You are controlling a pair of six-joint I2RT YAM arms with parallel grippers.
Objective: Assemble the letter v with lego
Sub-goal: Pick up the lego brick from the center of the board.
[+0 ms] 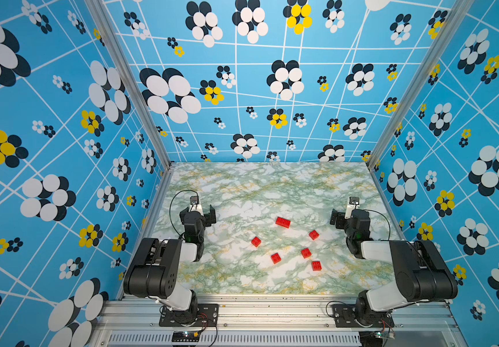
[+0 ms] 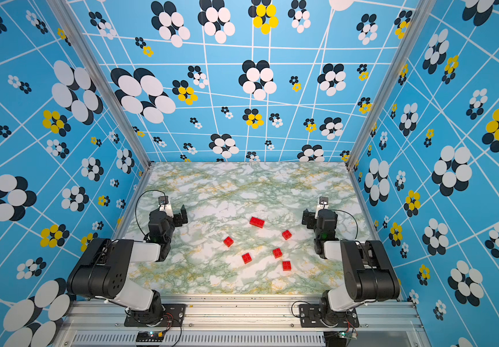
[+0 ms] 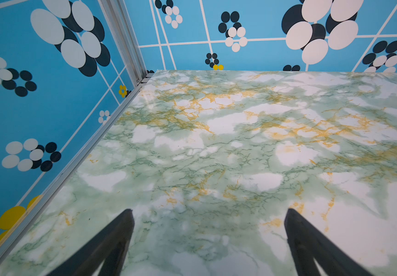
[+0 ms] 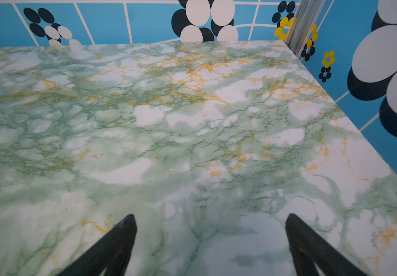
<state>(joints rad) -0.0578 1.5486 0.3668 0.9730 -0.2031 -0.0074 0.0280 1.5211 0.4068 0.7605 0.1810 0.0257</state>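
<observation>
Lego bricks (image 1: 282,222) are scattered singly, likely for easy picking; left gripper (image 3: 209,210) and right gripper (image 4: 210,215) are held spread wide, empty.

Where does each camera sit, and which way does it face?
Top views: high over the near edge, looking down at the table, six loose lego, left arm, right arm.
Left wrist: on the left arm, facing the far left corner over bare table; only the open left tool shows.
Right wrist: on the right arm, facing the far right corner; only the open right tool shows.
Shared: wrist views both catch table and back wall, no lego.
</observation>
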